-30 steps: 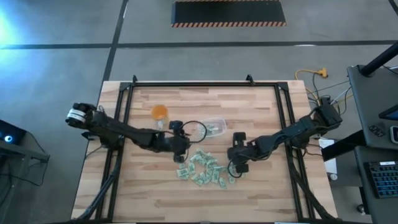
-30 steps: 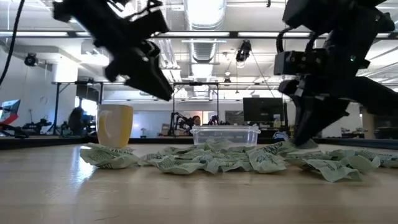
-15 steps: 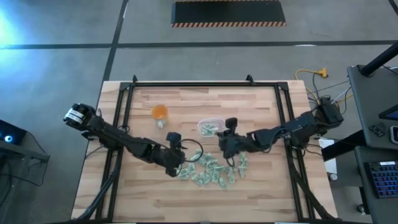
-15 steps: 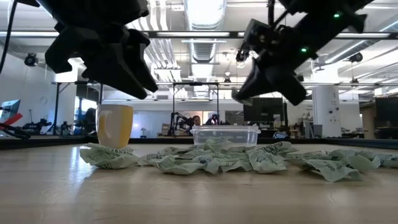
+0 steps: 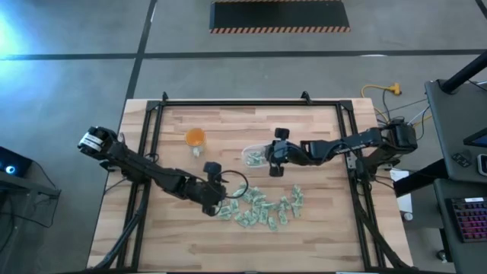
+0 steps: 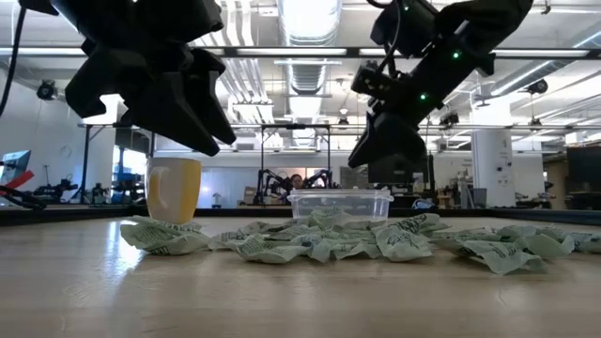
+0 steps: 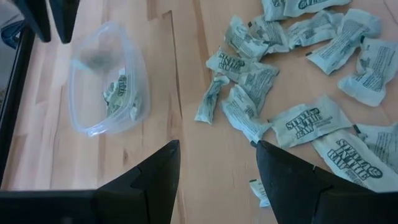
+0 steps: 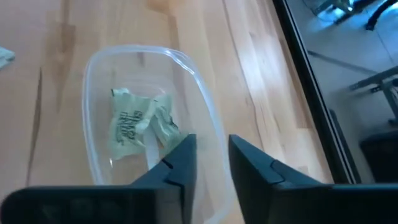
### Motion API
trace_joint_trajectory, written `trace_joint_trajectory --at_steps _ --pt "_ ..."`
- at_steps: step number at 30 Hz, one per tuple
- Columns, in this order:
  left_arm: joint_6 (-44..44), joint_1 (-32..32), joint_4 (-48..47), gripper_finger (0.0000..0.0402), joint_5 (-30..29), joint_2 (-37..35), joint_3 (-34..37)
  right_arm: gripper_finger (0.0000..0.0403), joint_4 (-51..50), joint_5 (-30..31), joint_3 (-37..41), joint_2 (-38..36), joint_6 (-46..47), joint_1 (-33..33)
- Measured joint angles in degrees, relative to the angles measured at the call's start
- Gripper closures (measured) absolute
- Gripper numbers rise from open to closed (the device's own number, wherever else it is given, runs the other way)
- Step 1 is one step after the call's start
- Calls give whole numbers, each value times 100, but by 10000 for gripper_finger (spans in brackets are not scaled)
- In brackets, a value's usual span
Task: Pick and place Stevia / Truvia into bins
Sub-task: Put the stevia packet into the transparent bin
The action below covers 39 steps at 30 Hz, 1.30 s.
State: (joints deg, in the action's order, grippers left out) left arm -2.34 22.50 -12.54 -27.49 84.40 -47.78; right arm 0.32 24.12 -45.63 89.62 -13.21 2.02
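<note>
The Stevia packets (image 5: 262,209) lie mostly in a loose green-and-white heap on the wooden table (image 5: 319,236), at about six o'clock from the clear tub (image 5: 257,155), which sits near the table's middle. Only two or three packets (image 8: 140,124) show inside the tub in the right wrist view, so I judge the task barely begun: well over a dozen remain on the wood, and the heap looks little thinned. The right gripper (image 5: 274,160) hangs just at the tub's three o'clock edge, its fingers (image 8: 180,165) a narrow gap apart with nothing visible between them, which reads to me as a drop just made or about to finish. The left gripper (image 5: 215,199) hovers at the heap's nine o'clock end, jaws well apart and empty in its wrist view, poised over the packets below. As for writing, several packets in the left wrist view carry dark print; one (image 7: 309,121) reads something like "STEVIA" in capitals, with finer lines beneath too small to make out. An orange cup (image 5: 195,138) stands at about ten o'clock from the tub, well apart from it and not part of the work.
</note>
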Motion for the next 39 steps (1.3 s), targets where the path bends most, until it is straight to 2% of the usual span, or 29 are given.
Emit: trace_joint_trajectory --at_steps 4,10,12,19,27,34,39 --pt "-298 -2 493 207 219 0 248 279 -10 -20 -26 -28 -89 -61" --pt "-431 -4 608 207 1142 0 406 262 -461 -20 -275 -36 -222 -351" --pt "-423 0 603 207 1293 0 440 263 -777 -20 -386 -36 -172 -472" --pt "-447 -72 554 208 1291 0 677 280 -1531 -18 -728 -39 174 -810" --pt "-402 -302 556 208 1559 7 730 294 -1700 -18 -945 -41 232 -1071" --pt "-403 -445 695 208 1973 478 698 303 -1866 -17 -1062 -41 299 -1259" --pt "-403 -607 529 208 1978 640 550 310 -2119 -17 -1157 -41 438 -1373"
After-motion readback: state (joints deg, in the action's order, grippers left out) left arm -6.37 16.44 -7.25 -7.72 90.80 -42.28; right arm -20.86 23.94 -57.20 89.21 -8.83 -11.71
